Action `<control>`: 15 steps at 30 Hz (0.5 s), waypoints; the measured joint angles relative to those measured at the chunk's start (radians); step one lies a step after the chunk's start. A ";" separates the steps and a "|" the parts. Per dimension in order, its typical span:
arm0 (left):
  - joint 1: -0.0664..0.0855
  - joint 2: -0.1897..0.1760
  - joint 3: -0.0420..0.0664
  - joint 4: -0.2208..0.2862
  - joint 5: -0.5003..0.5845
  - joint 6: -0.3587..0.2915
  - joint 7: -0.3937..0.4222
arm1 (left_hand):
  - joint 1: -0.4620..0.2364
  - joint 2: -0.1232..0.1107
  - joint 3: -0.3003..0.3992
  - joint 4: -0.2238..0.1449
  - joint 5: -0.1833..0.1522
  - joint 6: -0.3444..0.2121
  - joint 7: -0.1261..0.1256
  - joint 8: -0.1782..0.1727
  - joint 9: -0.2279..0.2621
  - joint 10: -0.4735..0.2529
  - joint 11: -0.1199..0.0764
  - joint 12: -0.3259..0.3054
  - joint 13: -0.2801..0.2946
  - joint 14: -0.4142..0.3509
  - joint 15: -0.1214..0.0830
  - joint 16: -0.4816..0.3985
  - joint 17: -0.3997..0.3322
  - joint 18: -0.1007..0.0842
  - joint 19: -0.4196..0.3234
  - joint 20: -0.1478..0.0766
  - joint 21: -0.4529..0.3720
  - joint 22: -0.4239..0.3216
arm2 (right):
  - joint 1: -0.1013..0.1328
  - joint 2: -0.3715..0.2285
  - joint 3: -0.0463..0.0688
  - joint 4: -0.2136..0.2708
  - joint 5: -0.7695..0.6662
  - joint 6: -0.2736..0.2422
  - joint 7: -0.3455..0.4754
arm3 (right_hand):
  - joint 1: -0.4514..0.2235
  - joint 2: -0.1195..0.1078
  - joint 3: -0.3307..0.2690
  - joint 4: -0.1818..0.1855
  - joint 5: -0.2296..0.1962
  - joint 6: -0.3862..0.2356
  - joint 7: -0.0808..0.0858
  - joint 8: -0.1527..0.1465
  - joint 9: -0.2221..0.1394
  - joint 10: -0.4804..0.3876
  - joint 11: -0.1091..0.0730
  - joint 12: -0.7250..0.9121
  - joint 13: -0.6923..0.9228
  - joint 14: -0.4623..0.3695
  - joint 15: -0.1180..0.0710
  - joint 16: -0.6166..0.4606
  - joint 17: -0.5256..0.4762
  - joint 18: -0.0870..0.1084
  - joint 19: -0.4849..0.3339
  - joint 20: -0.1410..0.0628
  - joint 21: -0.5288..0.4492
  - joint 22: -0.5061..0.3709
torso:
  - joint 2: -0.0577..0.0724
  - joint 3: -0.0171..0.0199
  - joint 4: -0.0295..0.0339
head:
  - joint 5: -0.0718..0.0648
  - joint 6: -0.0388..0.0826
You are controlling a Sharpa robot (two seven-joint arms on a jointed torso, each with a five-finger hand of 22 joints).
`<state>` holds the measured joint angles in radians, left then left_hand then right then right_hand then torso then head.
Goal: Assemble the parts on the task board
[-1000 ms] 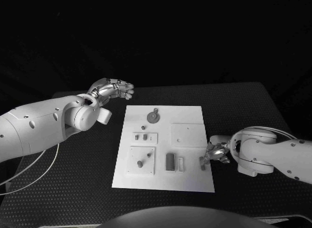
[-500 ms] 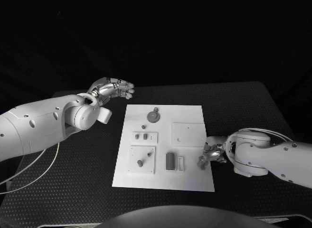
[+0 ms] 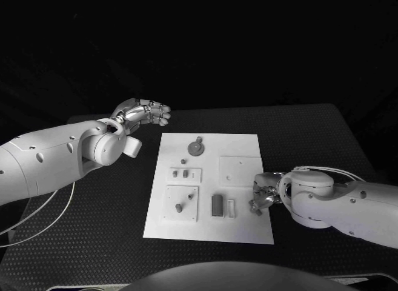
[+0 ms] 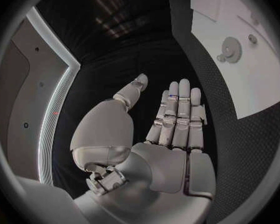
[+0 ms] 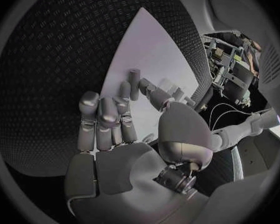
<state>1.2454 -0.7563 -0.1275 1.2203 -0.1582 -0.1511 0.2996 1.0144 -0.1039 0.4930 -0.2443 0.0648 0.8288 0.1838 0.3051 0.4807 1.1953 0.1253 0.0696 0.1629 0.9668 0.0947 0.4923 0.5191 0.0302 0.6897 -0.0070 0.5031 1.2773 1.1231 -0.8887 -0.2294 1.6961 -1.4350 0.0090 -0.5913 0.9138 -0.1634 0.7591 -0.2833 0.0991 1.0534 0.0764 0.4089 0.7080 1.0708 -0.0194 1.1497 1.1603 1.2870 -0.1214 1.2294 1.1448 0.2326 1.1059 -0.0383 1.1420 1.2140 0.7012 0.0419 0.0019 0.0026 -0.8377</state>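
Head view: task board [image 3: 238,151] mid-desk, parts [image 3: 218,205] mostly lying loose, little assembled. Right hand [image 3: 262,199] at its near-right edge, grip unclear; left hand [image 3: 145,113] hovers empty, fingers apart.

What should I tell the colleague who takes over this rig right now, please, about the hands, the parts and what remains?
Left hand: raised off the board's far left corner, fingers apart, holding nothing.
Right hand: low over the task board's right edge, fingertips reaching toward the upright grey part; whether it touches or grips it cannot be told.
Parts: round part at the far middle; small parts on the left middle plate; a peg on the near left plate; a dark bar near the middle.
Done: no assembly step can be confirmed.
Left: pick up the parts and seat them on the board.
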 measured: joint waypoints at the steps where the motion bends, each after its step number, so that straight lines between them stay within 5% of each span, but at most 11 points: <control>1: 0.000 0.000 0.000 0.000 0.000 0.000 0.000 | 0.000 0.000 0.000 0.000 0.000 0.000 0.000 0.000 0.000 0.000 0.000 0.000 0.000 0.000 0.000 0.000 0.000 0.000 0.000 0.000 0.000 0.000 | -0.001 0.001 0.000 0.000 -0.007 -0.002 0.000 | 0.004 0.004 0.001 -0.002 0.002 0.000 0.000 0.000 0.001 0.000 0.000 0.000 0.000 -0.001 -0.001 0.000 0.000 0.000 -0.002 0.000 0.000 0.000 | 0.000 -0.0003 -0.0001 | 0.000 0.000; 8: 0.000 0.000 0.000 0.001 0.000 0.001 -0.001 | 0.000 0.000 0.000 0.000 0.000 0.000 0.000 0.000 0.000 0.000 0.000 0.000 0.000 0.000 0.000 0.000 0.001 0.000 0.000 0.000 0.000 0.000 | -0.003 0.002 -0.001 0.003 -0.024 -0.007 0.002 | 0.008 0.000 0.004 -0.004 0.006 0.000 0.000 0.000 0.002 0.000 0.000 -0.001 0.001 -0.002 -0.001 0.000 0.000 0.000 -0.004 0.002 0.000 0.000 | 0.000 -0.0004 0.0000 | 0.001 -0.002; 15: 0.000 0.000 0.000 0.001 0.000 0.001 -0.002 | 0.000 0.000 0.000 0.000 0.000 0.000 0.000 0.000 0.000 0.000 0.000 0.000 0.000 0.000 0.000 -0.004 0.002 0.000 0.000 0.000 0.000 0.001 | -0.003 0.000 -0.001 0.003 -0.001 -0.015 0.002 | -0.006 0.015 0.005 -0.003 0.097 0.000 0.000 0.000 0.002 0.000 0.000 -0.001 0.005 -0.003 0.000 0.000 0.000 -0.001 -0.006 0.004 0.004 -0.006 | -0.001 0.0002 -0.0007 | 0.002 -0.003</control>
<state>1.2453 -0.7562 -0.1275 1.2209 -0.1583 -0.1500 0.2978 1.0144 -0.1039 0.4929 -0.2443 0.0648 0.8288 0.1838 0.3051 0.4807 1.1953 0.1253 0.0696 0.1630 0.9668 0.0947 0.4884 0.5211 0.0302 0.6897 -0.0069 0.5031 1.2782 1.1205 -0.8885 -0.2301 1.6992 -1.4363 -0.0057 -0.5897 0.9077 -0.1487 0.7644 -0.2860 0.1958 1.0529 0.0768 0.4088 0.7099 1.0707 -0.0192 1.1487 1.1653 1.2838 -0.1210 1.2293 1.1448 0.2321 1.0997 -0.0341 1.1461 1.2083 0.7006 0.0421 0.0012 0.0049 -0.8404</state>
